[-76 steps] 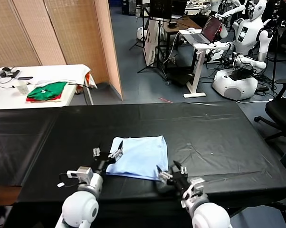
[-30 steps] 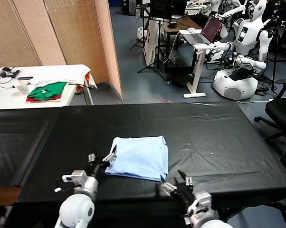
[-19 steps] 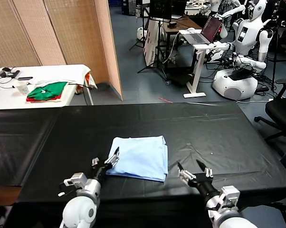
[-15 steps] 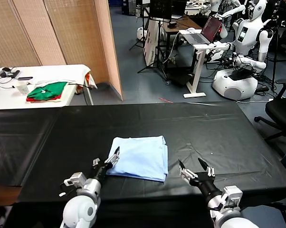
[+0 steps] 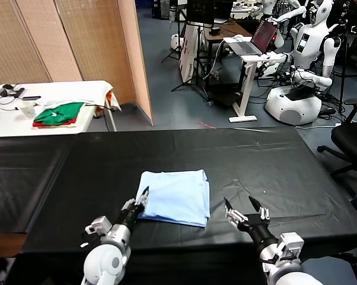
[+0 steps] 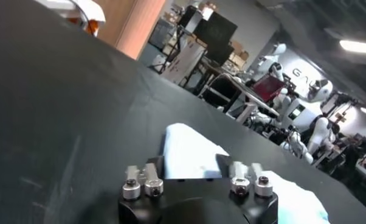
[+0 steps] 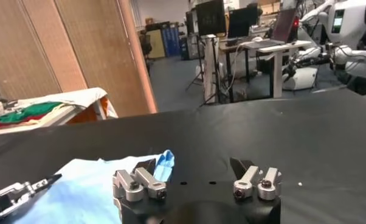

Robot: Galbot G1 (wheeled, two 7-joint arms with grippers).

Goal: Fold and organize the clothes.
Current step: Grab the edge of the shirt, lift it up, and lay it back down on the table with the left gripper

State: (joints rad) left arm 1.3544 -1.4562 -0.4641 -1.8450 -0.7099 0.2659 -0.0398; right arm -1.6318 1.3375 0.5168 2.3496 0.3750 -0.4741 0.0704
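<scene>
The clothes are one pale light-blue shirt (image 5: 174, 197), folded into a flat rectangle near the front of the black table (image 5: 255, 160). My left gripper (image 5: 140, 200) is at the shirt's front left corner, its fingers drawn in on the cloth edge. The left wrist view shows the shirt (image 6: 189, 143) between the narrowed fingers of the left gripper (image 6: 190, 163). My right gripper (image 5: 245, 209) stands open to the right of the shirt, clear of it. In the right wrist view the right gripper (image 7: 192, 165) holds nothing, and the shirt (image 7: 79, 179) lies off to its side.
A white side table (image 5: 77, 92) at the back left carries green and red folded garments (image 5: 59, 113). Wooden partitions (image 5: 77, 41) stand behind it. Past the black table are a desk with a laptop (image 5: 258, 38), other robots (image 5: 300, 89) and an office chair (image 5: 351, 139).
The left gripper's fingers have drawn together on the shirt's front left corner. The right gripper moved from the shirt's front right corner out to the right, still open.
</scene>
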